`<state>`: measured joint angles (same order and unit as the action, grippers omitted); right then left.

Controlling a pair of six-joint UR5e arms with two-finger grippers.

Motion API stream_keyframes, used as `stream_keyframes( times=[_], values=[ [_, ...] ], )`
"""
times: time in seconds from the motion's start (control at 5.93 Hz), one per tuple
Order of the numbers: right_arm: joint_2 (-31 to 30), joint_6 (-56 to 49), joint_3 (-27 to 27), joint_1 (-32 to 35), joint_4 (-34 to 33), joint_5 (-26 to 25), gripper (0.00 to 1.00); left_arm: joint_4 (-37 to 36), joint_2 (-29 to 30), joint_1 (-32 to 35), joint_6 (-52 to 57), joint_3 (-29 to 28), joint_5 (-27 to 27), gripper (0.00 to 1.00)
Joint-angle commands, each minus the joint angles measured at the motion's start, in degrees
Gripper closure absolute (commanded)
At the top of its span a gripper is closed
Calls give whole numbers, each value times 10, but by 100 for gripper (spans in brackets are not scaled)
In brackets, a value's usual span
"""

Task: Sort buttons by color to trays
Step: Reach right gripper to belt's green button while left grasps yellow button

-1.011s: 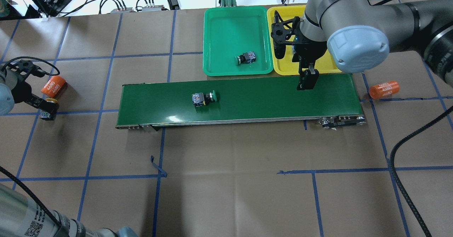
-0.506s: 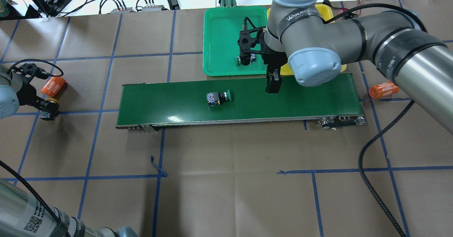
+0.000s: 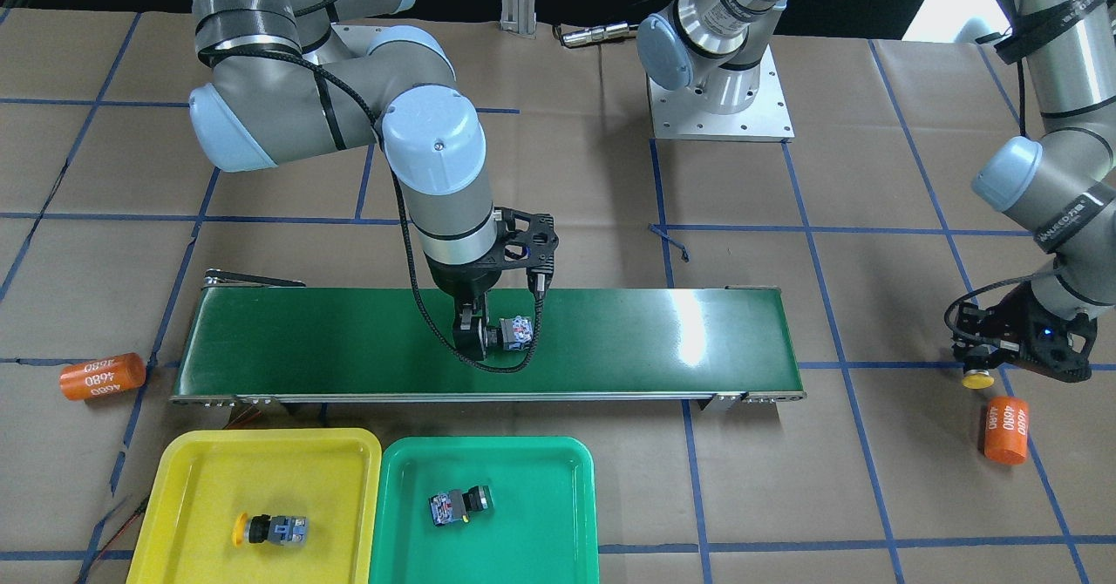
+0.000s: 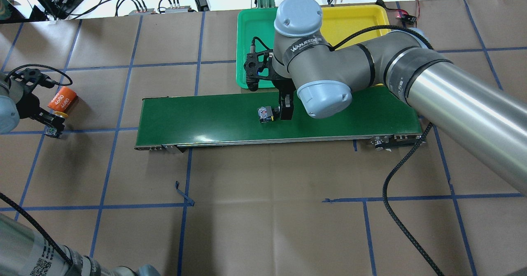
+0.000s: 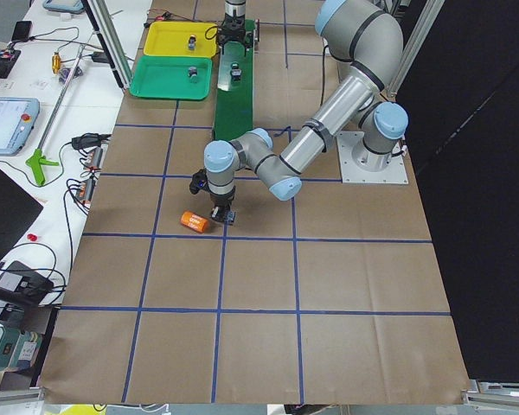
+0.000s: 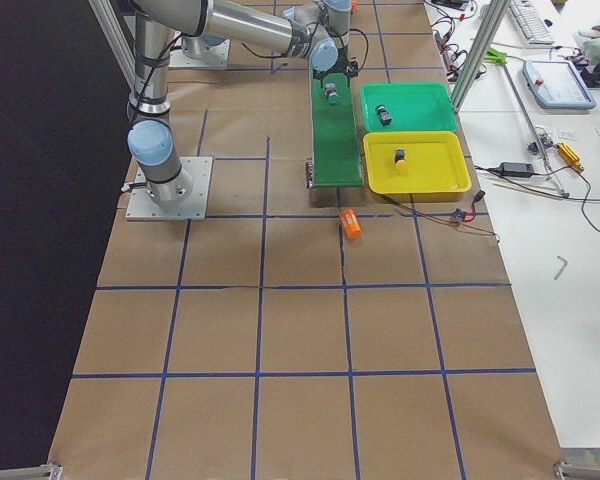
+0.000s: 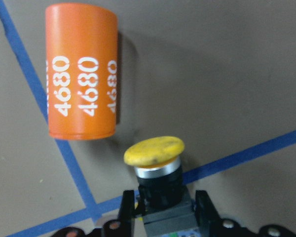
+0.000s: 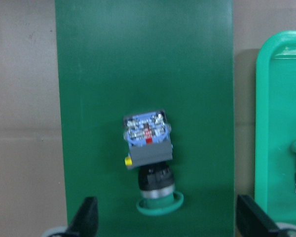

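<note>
The table [image 4: 263, 210] is brown with blue lines. A long green belt [image 4: 197, 115] lies across its middle. On the far side of the belt sit a green tray [image 4: 247, 33] on the left and a yellow tray [image 4: 354, 20] on the right, side by side. The left can [image 4: 62, 99] and the right can [image 3: 102, 376], both orange, lie past the belt's ends.

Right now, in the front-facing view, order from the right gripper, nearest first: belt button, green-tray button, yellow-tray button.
1. Belt button: on the conveyor, at the right gripper.
2. Green-tray button: nearer the camera.
3. Yellow-tray button: farthest, view's lower left.

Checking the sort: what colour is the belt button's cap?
Green; the cap shows best in right wrist view.
</note>
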<state>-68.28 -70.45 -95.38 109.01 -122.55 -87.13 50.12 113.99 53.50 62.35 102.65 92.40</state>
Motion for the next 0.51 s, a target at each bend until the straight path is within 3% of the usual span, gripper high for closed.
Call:
stream_keyframes(
  times=[0.0,0.34],
  values=[
    [18,-31,-5,5,-11,-3,0,106,-83,73,75,8,-2,100],
    [13,-78,-32,-26,1,-14,0,131,-110,185,197,8,-4,99]
  ],
)
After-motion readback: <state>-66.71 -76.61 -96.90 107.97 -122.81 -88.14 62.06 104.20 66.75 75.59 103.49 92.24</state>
